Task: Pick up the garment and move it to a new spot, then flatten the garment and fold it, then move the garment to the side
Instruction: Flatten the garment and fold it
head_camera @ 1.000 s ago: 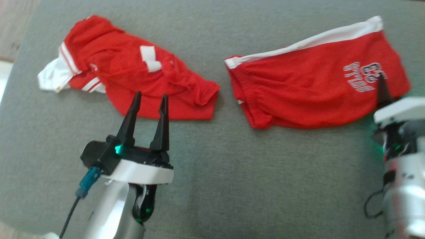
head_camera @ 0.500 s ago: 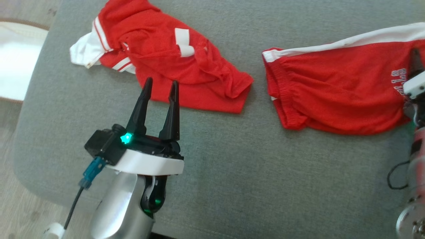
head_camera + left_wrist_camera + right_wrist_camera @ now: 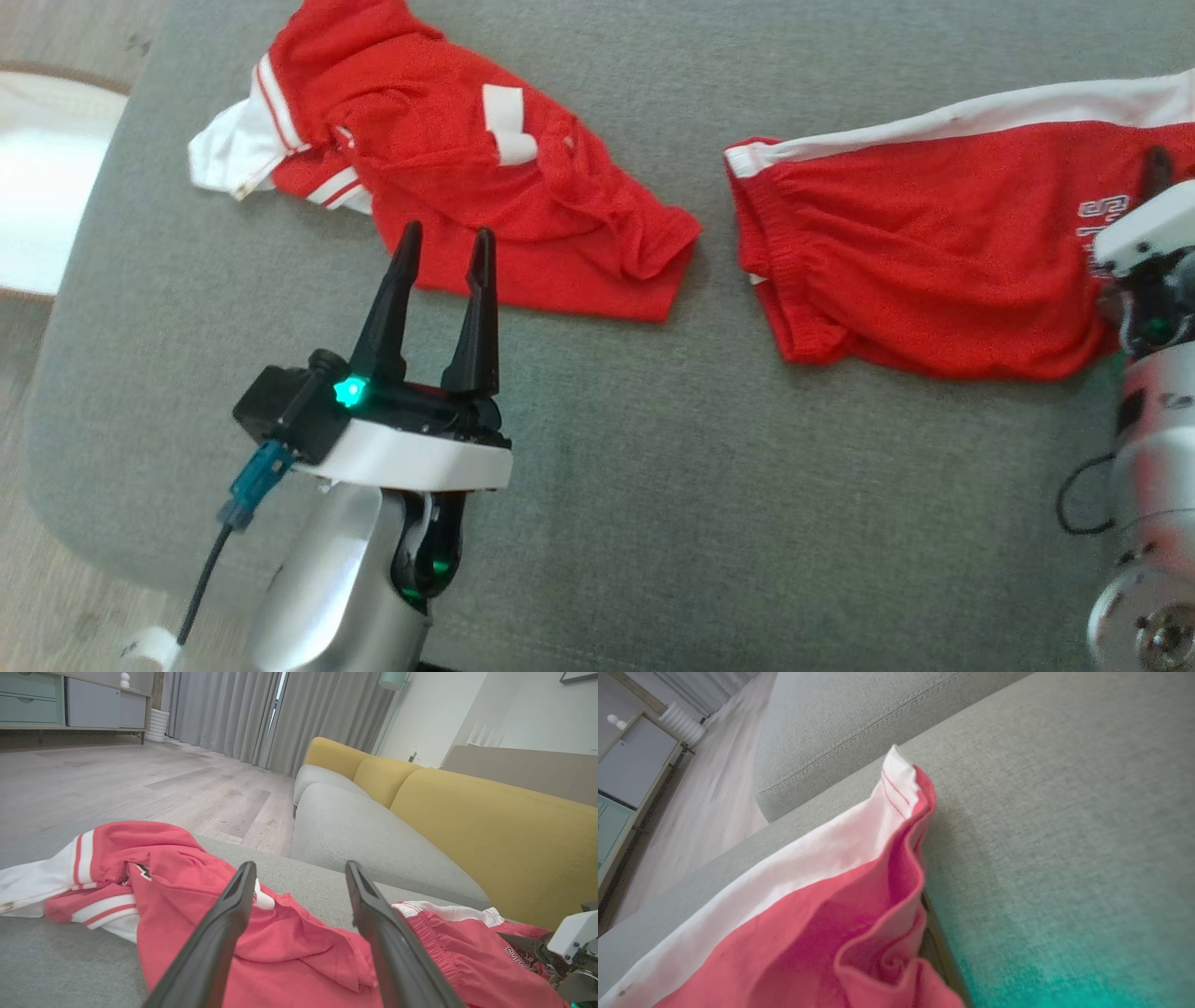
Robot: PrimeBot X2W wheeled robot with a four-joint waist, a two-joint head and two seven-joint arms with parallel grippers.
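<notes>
On the grey cushion (image 3: 653, 485) your right end effector (image 3: 1158, 173) grips the red shorts (image 3: 915, 252), your left end effector (image 3: 447, 233) is open, so you should lift them next.

Our left gripper (image 3: 447, 245): two long tapered black fingers (image 3: 381, 322) on a black base (image 3: 280, 420), green LED (image 3: 350, 390) lit, white collar (image 3: 411, 462), silver forearm (image 3: 327, 588). Teal connector (image 3: 250, 485) with a dark cable (image 3: 201, 588) on its outer side. Our right gripper (image 3: 1156, 177): same white collar (image 3: 1144, 229), green glow (image 3: 1158, 329), silver forearm (image 3: 1158, 420), black cable loop (image 3: 1074, 504).
</notes>
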